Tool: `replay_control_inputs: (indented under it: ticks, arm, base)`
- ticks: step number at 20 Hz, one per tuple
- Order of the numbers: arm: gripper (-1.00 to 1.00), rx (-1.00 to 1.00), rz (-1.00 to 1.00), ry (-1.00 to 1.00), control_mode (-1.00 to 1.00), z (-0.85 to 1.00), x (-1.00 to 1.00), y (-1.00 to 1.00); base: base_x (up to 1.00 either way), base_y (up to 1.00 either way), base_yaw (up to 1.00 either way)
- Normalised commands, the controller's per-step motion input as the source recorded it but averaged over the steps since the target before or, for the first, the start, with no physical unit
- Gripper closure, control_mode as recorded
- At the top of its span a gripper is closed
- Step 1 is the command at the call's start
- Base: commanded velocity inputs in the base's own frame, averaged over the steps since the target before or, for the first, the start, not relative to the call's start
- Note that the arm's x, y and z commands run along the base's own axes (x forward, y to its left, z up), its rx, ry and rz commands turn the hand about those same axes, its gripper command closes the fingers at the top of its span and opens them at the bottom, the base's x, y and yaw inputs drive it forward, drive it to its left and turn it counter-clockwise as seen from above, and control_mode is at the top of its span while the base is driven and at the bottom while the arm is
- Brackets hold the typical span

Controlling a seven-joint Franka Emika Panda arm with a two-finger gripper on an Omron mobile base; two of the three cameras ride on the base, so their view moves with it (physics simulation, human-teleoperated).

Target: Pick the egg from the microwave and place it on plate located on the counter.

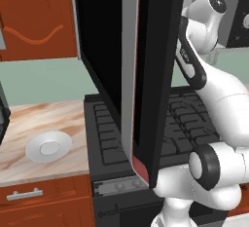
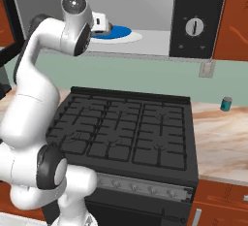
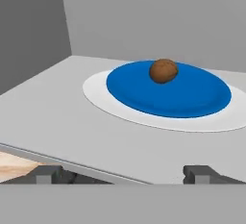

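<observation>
The egg (image 3: 164, 70) is seen resting on a blue disc (image 3: 168, 89) over a white turntable (image 3: 101, 98), far inside the microwave (image 3: 57, 117). The claw (image 3: 123, 174) is held wide open and empty at the microwave's near edge, well short of the egg. The plate (image 1: 48, 146) lies on the table (image 1: 29, 123), left of the stove (image 2: 126, 133).

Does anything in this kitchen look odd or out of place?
Only the egg: it sits loose on a blue dish inside the microwave, whose door is open over the stove. The plate lies flat on the counter. Nothing looks spilled or broken.
</observation>
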Motion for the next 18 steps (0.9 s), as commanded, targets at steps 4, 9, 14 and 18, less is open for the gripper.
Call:
replay_control_inputs:
  ticks: [4,9,14,18]
  arm:
    - [-1.00,-0.01,-0.11,0.09,-1.00,0.28,0.61,0.00]
    - [-1.00,0.00,-0.07,0.08,-1.00,0.18,0.65,0.00]
    - [-1.00,0.00,-0.02,0.01,-1.00,-0.02,0.52,-0.01]
    - [-1.00,0.00,-0.01,0.00,-1.00,-0.04,0.51,0.00]
  base:
    - [0.00,0.00,0.00]
    - [0.00,0.00,0.00]
    - [0.00,0.00,0.00]
    - [0.00,0.00,0.00]
